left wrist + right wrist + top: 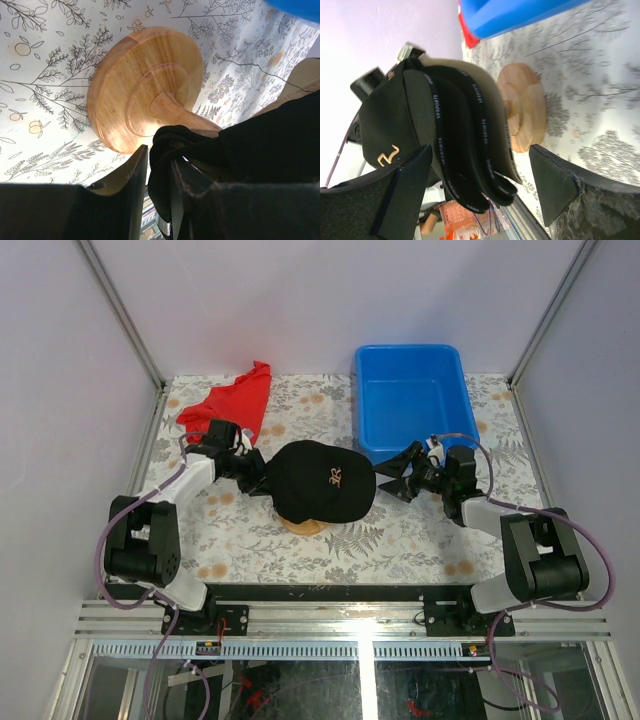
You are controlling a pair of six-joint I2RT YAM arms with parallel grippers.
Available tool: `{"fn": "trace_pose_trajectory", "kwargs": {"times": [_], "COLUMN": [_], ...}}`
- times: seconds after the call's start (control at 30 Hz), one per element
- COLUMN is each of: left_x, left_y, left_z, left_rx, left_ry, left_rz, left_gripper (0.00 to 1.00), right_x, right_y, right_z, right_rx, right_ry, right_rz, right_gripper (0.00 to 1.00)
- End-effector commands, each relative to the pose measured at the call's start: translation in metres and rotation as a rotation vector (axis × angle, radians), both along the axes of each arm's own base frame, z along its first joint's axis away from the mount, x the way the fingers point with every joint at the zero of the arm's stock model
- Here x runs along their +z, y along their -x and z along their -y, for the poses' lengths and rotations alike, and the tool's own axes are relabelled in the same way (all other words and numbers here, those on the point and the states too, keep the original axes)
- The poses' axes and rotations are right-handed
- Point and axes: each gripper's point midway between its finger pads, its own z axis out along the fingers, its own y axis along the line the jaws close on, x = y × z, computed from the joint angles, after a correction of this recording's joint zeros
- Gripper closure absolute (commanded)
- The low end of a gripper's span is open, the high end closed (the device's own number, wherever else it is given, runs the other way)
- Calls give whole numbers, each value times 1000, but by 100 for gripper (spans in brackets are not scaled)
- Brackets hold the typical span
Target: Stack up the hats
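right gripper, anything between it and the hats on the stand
Nothing visible. The right gripper has its jaws open and faces the hats directly across a small gap. The blue bin sits behind it, off that path.

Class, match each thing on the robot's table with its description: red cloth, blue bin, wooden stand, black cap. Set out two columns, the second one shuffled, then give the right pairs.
Column one
1. red cloth
2. blue bin
3. wooden stand
4. black cap

Column two
A. on top, gold emblem showing
B. far edge of the table, right side, empty
C. far edge, left side, crumpled
D. mid-table, mostly hidden under the cap

Pairs: 1-C, 2-B, 3-D, 4-A
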Motion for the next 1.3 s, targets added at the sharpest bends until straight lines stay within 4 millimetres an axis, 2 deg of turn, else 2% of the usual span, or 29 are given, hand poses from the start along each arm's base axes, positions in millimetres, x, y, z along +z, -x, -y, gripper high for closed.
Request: {"fn": "trace_pose_trajectory", "kwargs": {"times": [0.0, 0.23, 0.3, 0.37, 0.47, 0.57, 0.6, 0.63, 0.7, 0.73, 0.8, 0.83, 0.97, 1.27], "left_x": [-16, -20, -20, -21, -20, -20, -20, -18, -11, -5, 12, 21, 42, 91], "left_y": [-3, -3, -3, -3, -3, -3, -3, -3, -7, -10, -17, -20, -29, -35], "left_z": [-12, -11, -11, -11, -10, -11, -11, -11, -15, -17, -21, -22, -30, -38], "left_rx": [0, -3, -2, -1, -1, 1, 1, 5, 28, 43, 81, 95, 158, 241], "left_ry": [-69, -66, -63, -62, -59, -60, -61, -66, -71, -67, -53, -43, -29, 87], "left_rz": [-27, -37, -35, -38, -37, -35, -34, -27, 1, 28, 92, 120, 191, 352], "left_gripper": [79, 79, 79, 79, 79, 80, 80, 80, 79, 75, 62, 57, 47, 48], "right_x": [33, 32, 27, 22, 18, 16, 16, 15, 16, 18, 22, 26, 30, 31], "right_y": [4, 15, 19, 22, 23, 25, 25, 25, 25, 25, 23, 23, 21, 21], "right_z": [-31, -42, -44, -47, -52, -55, -55, -54, -54, -53, -51, -49, -43, -27], "right_rx": [68, 94, 97, 106, 118, 124, 121, 121, 122, 121, 118, 114, 106, 80], "right_ry": [-66, -76, -68, -64, -69, -71, -68, -63, -43, -29, 9, 32, 103, 185], "right_rz": [140, 129, 119, 105, 93, 89, 87, 85, 94, 99, 118, 139, 164, 174], "right_gripper": [15, 16, 29, 49, 69, 96, 99, 94, 69, 61, 42, 37, 30, 27]}}
